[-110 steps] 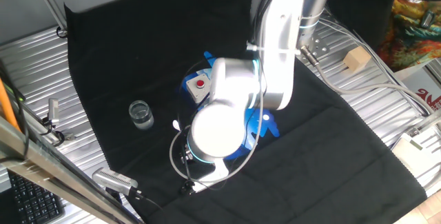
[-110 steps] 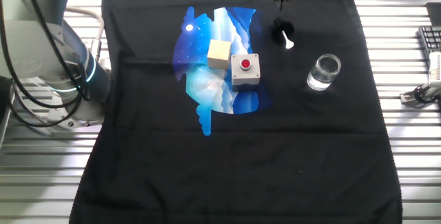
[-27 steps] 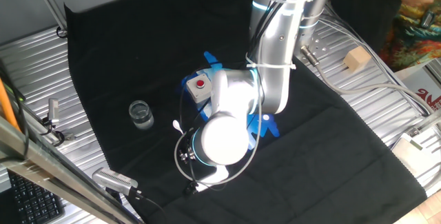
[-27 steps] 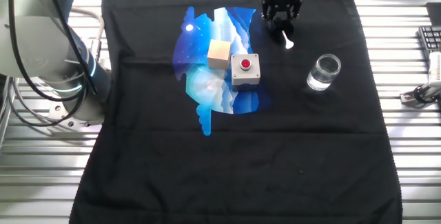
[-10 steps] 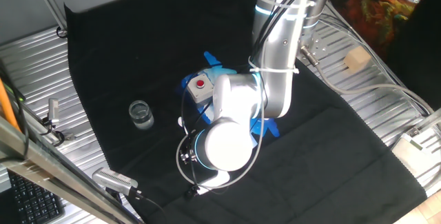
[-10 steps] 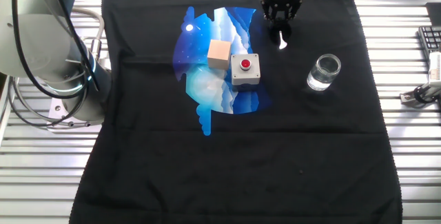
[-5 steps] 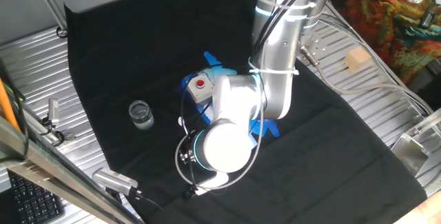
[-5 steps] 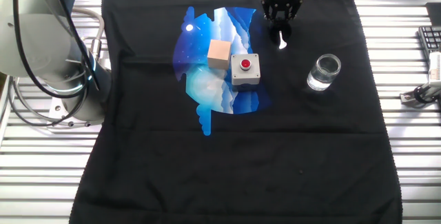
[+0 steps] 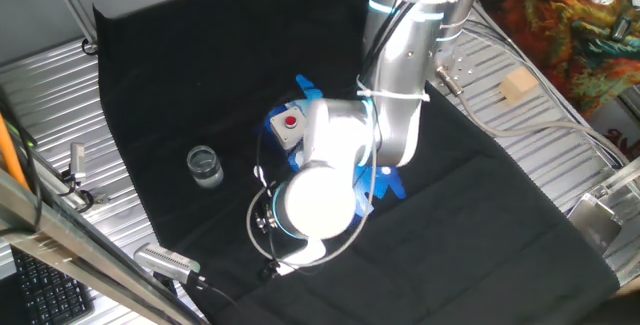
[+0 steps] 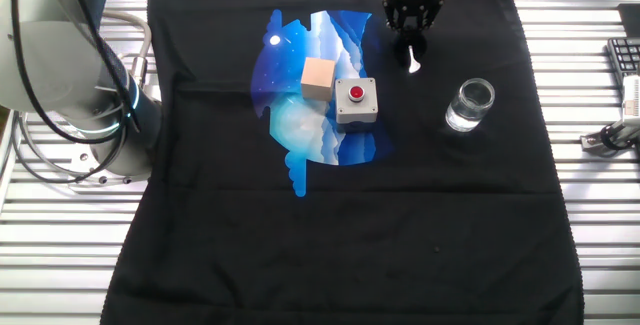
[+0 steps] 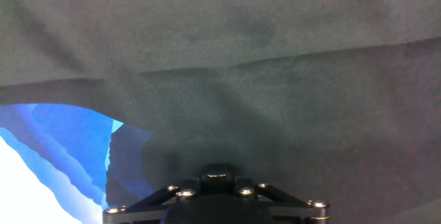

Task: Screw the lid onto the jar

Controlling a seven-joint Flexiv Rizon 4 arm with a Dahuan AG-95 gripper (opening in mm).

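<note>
**Still on the cloth: gripper closed around lid, jar apart**

Right now the gripper [image 10: 413, 37] sits low at the far edge of the black cloth [image 10: 440, 215], fingers drawn in round the lid [image 10: 411, 47]; only the lid's white tip shows below the fingers in the other fixed view, cap itself hidden by them. Can't tell if the lid is lifted or touching the cloth.

Surroundings, rel. to gripper:
- jar [image 10: 470, 105] – nearer the camera and to the right in that view, upright, well apart from gripper, nothing between them. In one fixed view the jar [image 9: 204, 165] stands alone on the cloth, left of the arm's bulk.
- grey box w/ red button [image 10: 355, 101] – nearer and left of gripper, on the blue-white patch [image 10: 300, 135].
- wooden cube [image 10: 318, 77] – just beside the box, further left.
- 2nd wooden cube [image 9: 518, 86] on the metal table [image 9: 60, 75], off the cloth, far side of arm.

Blocking: in one fixed view the arm's big white joint [image 9: 320, 200] covers gripper and lid only partly. Hand view shows only cloth folds, a blue corner of the patch [image 11: 62, 148] and the gripper's base at the bottom edge; fingers, lid not visible there.
</note>
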